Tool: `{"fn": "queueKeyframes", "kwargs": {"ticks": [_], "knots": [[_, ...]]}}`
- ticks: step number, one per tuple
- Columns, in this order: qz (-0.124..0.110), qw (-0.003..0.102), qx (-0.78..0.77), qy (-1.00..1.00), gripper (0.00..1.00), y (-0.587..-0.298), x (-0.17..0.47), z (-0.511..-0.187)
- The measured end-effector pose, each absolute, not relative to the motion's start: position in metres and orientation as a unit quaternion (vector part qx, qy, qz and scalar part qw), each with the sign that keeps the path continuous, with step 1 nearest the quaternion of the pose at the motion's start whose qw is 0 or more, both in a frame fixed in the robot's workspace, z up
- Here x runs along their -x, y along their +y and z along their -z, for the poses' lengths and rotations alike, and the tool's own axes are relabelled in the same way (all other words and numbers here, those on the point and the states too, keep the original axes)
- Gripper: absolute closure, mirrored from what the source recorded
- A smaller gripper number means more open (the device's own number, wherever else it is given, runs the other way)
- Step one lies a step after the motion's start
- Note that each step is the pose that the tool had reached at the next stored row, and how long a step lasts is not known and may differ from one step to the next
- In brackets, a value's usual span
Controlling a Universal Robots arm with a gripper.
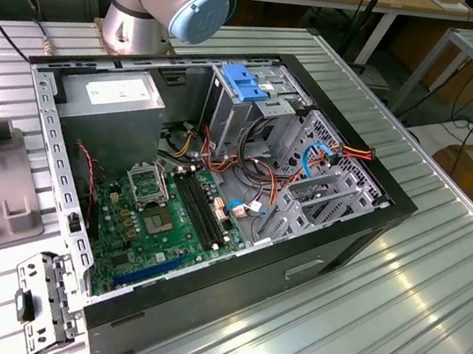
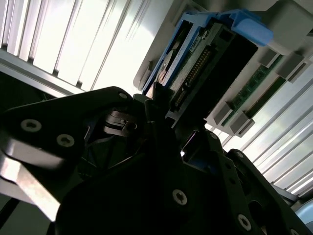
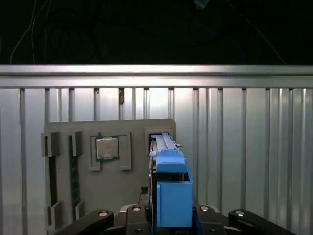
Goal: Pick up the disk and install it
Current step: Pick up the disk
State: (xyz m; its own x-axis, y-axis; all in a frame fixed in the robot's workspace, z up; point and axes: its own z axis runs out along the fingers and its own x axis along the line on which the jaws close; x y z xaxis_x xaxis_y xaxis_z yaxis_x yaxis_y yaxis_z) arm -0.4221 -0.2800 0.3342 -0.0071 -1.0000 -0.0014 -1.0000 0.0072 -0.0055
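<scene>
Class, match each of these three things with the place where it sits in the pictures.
1. flat metal disk in blue plastic rails
2. square silver processor chip
3. green circuit motherboard

A. inside the open black computer case
B. lying flat in a recess of the grey plastic tray
C. standing on edge in a slot of that tray

Pairs: 1-C, 2-B, 3-A.

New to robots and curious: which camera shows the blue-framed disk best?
The second wrist view: the disk appears close up, with connector edge and blue rails. The first wrist view shows it end-on, standing in the grey tray.
</scene>
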Motion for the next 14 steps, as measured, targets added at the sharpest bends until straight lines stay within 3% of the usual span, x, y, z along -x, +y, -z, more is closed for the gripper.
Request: {"fn": "queueKeyframes", "kwargs": {"ticks": [14], "knots": [[0.001,0.002,0.705,0.710,0.64,-0.280,0.422,-0.345]]}}
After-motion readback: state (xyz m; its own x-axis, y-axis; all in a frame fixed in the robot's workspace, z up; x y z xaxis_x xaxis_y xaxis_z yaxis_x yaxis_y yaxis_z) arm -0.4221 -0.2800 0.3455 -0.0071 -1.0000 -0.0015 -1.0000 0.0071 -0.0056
